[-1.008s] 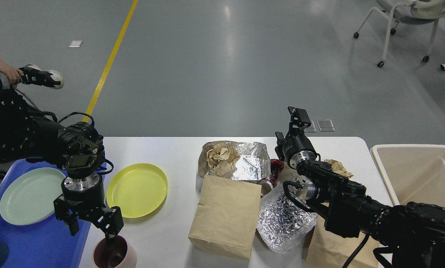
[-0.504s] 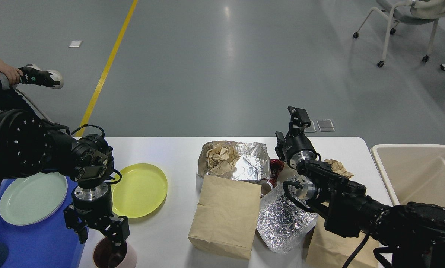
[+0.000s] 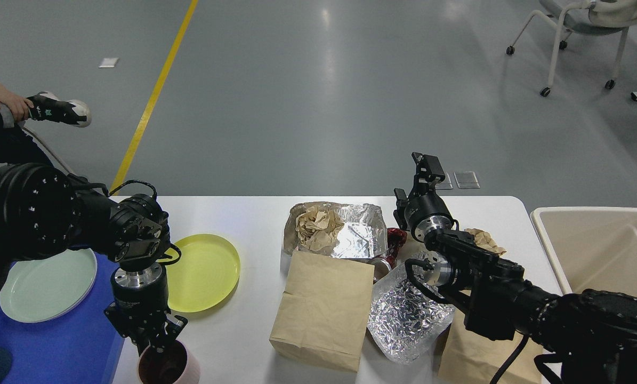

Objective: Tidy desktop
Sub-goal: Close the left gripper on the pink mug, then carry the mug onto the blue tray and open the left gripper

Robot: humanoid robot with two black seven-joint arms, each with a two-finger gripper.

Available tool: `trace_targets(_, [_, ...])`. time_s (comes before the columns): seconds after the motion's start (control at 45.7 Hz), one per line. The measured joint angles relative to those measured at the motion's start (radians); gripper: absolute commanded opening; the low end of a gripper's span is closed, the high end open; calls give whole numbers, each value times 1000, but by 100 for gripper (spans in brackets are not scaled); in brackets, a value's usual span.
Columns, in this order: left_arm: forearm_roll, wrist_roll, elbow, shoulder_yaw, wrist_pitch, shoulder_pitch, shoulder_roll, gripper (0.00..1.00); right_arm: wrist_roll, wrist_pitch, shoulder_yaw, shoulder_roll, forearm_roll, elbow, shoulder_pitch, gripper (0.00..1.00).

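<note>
Looking down from the robot's head, a white desktop point(image 3: 254, 341) with rounded corners fills the lower half of the view, set on a grey floor. All places below are given relative to the yellow plate point(image 3: 203, 272), which lies flat on the left part of the desktop.

Just left of the yellow plate, a blue tray point(image 3: 57, 346) sits at the desktop's left edge and holds a pale green plate point(image 3: 46, 285). The left arm enters from the left, crosses over the tray, and bends downward at the yellow plate's near-left rim. Its left gripper point(image 3: 155, 346) points straight down into a pink cup point(image 3: 169, 368) with a dark brown inside, which stands on the desktop in front of the yellow plate. The fingers look drawn close together at the cup's rim; whether they pinch the rim cannot be told.

To the right of the yellow plate lies a crumpled foil container point(image 3: 345, 229) with wadded brown paper point(image 3: 315, 226) in it. In front of that container lies a flat brown paper bag point(image 3: 323, 309), and further right a sheet of crushed foil point(image 3: 409, 320). A red can point(image 3: 395, 240) peeks out between the foils.

The right arm comes in from the lower right over the foil sheet. Its right gripper point(image 3: 425, 165) points up and away, well right of the yellow plate, above the desktop's far edge; it holds nothing visible, and its finger spacing cannot be told.

Far right, beyond the desktop's edge, stands a beige bin point(image 3: 595, 218)
</note>
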Motion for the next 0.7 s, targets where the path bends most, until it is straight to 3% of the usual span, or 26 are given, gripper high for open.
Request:
trace_targets(0.11, [0,0,0,-11,0,5,1,21,0,0,0,0,0,0,0,100])
trace_targets(0.219, [0,0,0,-13,0,5,0,0,0,0,0,0,0,0,-1,100])
trace_targets(0.46, [-1,-1,0,-47,0,-18,1,0,0,0,0,0,0,0,-1,100])
trace_targets(0.701, [2,15,-3,-145,0,-118,0,0,0,0,0,0,0,0,0,100])
